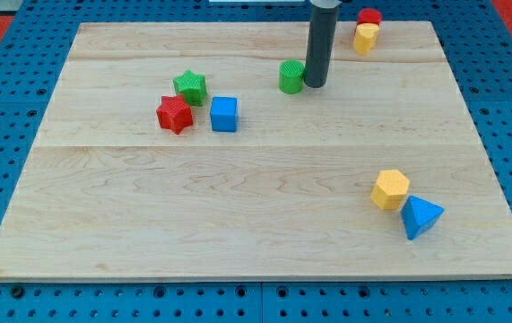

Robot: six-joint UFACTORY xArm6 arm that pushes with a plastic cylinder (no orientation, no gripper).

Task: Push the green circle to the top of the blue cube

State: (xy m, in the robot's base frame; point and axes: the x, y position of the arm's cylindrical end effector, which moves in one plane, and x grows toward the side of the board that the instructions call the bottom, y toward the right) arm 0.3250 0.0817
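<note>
The green circle (290,76) is a short green cylinder on the wooden board, in the upper middle of the view. My tip (314,85) stands right against its right side. The blue cube (224,114) sits lower and to the left of the green circle, about a block's width below its level. A green star (190,87) lies just up and left of the blue cube, and a red star (175,115) lies to the cube's left.
A red block (369,17) and a yellow block (366,37) sit together at the view's top right. A yellow hexagon-like block (390,189) and a blue triangle-like block (420,216) sit at the lower right. The board (256,206) rests on a blue pegboard.
</note>
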